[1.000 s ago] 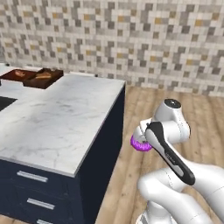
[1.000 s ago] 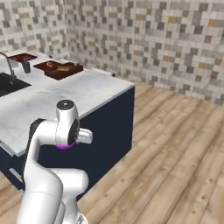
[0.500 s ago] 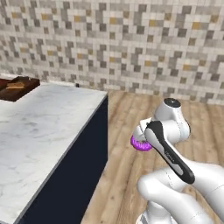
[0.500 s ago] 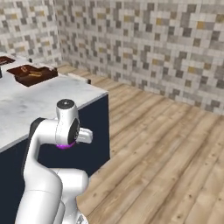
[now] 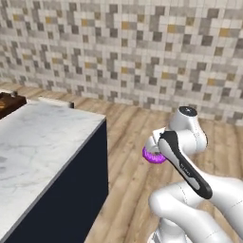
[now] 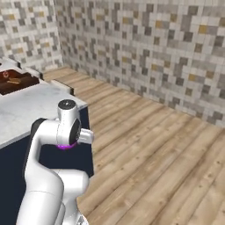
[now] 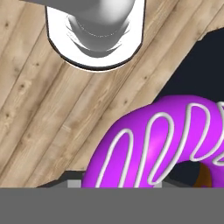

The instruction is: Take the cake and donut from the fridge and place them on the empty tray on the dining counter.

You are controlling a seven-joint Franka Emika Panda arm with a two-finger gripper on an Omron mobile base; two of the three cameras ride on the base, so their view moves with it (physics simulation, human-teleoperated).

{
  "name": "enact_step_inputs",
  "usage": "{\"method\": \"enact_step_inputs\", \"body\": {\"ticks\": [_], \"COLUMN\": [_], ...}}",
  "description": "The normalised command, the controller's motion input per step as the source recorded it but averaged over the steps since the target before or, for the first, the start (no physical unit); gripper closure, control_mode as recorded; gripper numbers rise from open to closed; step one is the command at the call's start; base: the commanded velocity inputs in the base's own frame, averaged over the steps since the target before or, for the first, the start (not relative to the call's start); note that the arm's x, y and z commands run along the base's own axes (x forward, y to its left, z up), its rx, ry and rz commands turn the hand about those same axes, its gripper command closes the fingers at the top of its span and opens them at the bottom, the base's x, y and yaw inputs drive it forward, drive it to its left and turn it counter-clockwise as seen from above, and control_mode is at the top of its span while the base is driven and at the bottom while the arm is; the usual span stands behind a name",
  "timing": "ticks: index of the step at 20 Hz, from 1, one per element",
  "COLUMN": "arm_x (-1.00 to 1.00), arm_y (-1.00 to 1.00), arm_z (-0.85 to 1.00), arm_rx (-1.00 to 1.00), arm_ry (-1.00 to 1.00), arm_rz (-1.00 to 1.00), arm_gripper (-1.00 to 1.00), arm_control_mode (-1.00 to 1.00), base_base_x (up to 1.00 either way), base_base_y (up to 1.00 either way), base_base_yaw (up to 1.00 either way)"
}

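The purple-iced ring donut with white squiggle lines (image 7: 175,144) sits right at the gripper (image 5: 153,153), tucked close under the folded white arm above the wooden plank floor. In the hand view it lies pressed up against the camera, and in both base views its magenta edge peeps out beside the wrist, so I judge the jaws are clamped on the donut, though the fingertips themselves are hidden behind the icing.

The move ahead turns on one relation: the long white-grey marble dining counter on its dark navy base (image 5: 42,147) lies to the left of the arm and forward of it, its near corner close to the base. The dark reddish-brown trays sit far along that top, toward its far left end, well apart from the hand. So the donut must travel leftward and up over the counter edge.

Counting: one donut, in the gripper. In the right base view one brown tray (image 6: 19,82) shows at the left edge, carrying something orange-brown. A brown shape at the left edge of the left base view may be a tray; I cannot tell which.
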Motion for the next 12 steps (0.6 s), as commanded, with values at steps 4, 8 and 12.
{"method": "enact_step_inputs", "body": {"ticks": [4,8,12], "arm_x": [0.0,0.0,0.0], "arm_y": [0.0,0.0,0.0], "arm_z": [0.0,0.0,0.0], "arm_rx": [0.0,0.0,0.0], "arm_ry": [0.0,0.0,0.0], "arm_rz": [0.0,0.0,0.0], "arm_gripper": [1.0,1.0,1.0], "arm_control_mode": [1.0,1.0,1.0], "base_base_x": [0.64,0.61,0.56], "base_base_y": [-0.73,-0.76,-0.76], "base_base_yaw": [0.23,0.22,0.23]}}
